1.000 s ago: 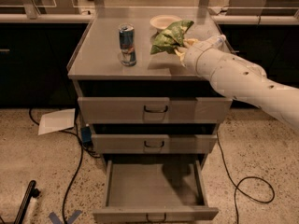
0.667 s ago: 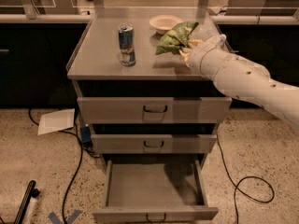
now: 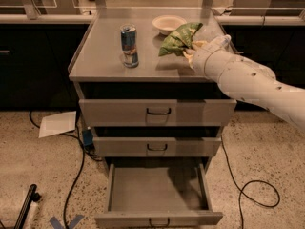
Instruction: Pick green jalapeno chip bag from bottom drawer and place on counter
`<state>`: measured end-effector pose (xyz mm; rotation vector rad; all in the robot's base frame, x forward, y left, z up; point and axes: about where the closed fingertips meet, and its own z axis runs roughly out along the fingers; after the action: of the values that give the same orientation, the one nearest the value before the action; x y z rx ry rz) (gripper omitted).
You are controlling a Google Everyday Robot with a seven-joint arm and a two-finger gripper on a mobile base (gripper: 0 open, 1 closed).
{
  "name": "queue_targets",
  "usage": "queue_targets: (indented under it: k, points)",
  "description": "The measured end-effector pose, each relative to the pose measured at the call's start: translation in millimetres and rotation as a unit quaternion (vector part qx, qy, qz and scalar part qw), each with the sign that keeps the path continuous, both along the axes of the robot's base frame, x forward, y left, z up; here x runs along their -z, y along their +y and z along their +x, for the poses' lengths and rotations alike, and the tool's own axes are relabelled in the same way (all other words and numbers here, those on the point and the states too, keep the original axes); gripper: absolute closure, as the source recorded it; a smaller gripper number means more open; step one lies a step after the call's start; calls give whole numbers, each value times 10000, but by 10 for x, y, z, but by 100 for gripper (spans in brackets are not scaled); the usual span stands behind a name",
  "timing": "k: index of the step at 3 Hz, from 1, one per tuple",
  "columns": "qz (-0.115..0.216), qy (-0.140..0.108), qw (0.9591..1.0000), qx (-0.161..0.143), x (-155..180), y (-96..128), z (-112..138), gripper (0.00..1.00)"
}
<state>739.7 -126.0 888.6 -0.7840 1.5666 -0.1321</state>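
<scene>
The green jalapeno chip bag is crinkled green foil and hangs just above the right half of the counter. My gripper is opening at the bag's right edge, with the white arm reaching in from the right. The bottom drawer stands pulled open below, and its inside shows bare grey metal.
A blue and silver drink can stands upright on the counter's left middle. A pale bowl sits at the counter's back, just behind the bag. Two closed drawers lie above the open one. Cables and a white sheet lie on the floor.
The arm has barely moved the bag, and the gripper has begun to open. The can, bowl and drawers have not moved.
</scene>
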Motion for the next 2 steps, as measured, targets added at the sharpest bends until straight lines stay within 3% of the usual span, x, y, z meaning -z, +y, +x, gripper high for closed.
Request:
queue_targets:
  k: [1,2]
  points:
    - [0,0,10000,0,0,0,0,14]
    - [0,0,10000,0,0,1,0,0]
